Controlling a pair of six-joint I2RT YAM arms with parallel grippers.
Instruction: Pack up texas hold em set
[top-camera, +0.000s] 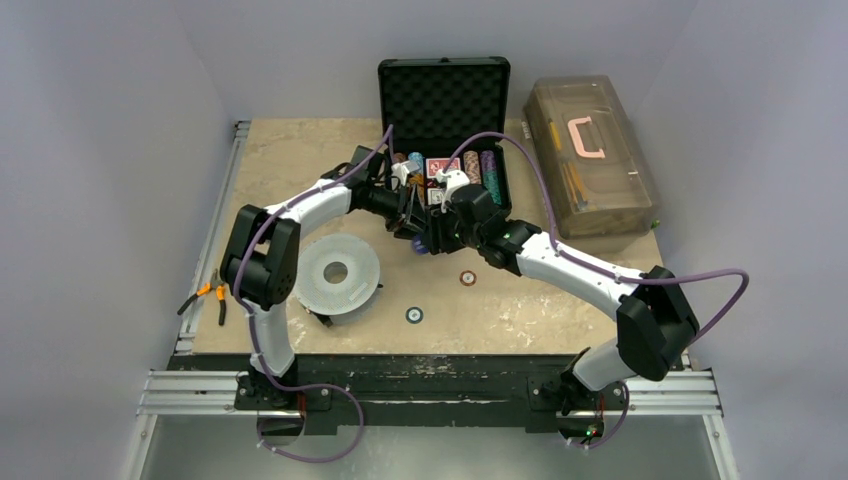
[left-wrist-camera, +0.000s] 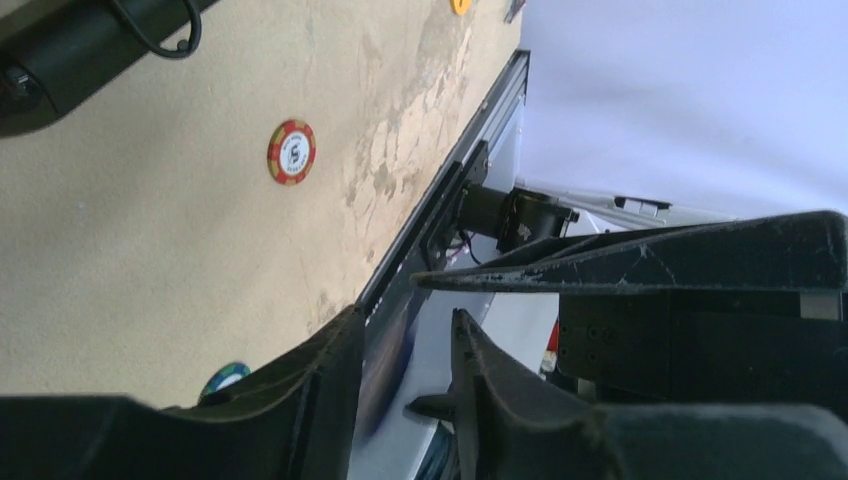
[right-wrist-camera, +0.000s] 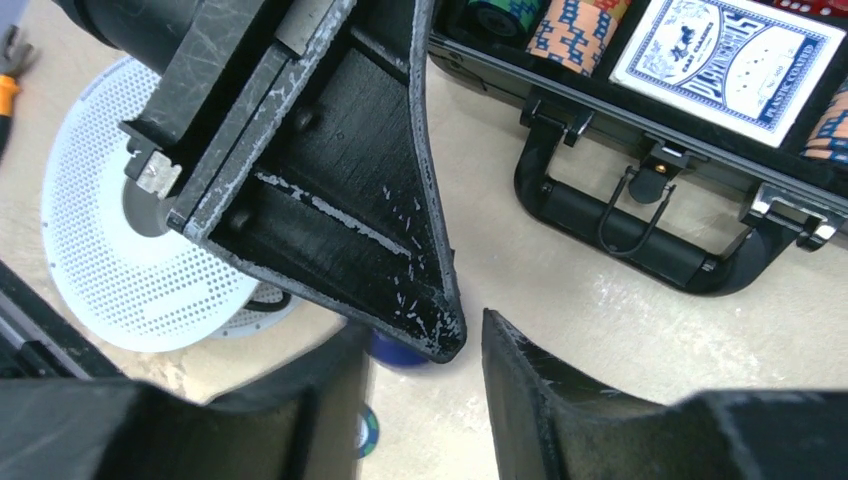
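Two chips lie outside the open small black briefcase (top-camera: 445, 95): a round red chip (top-camera: 467, 277) and a round blue-green chip (top-camera: 414, 314). The left gripper (left-wrist-camera: 408, 318) and right gripper (right-wrist-camera: 425, 335) crowd close by a blue thing (right-wrist-camera: 398, 352); I cannot tell if either squeezes it. They might bump and drop it.

Top camera looks down on the whole table (top-camera: 290, 160); the close right wrist camera shares its white disc (top-camera: 358, 262) (right-wrist-camera: 110, 285).

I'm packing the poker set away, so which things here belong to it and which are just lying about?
Belongs: black briefcase, chip rows, card deck, loose red chip, loose blue-green chip.
Lying about: perforated white disc, brown toolbox, orange-handled pliers.
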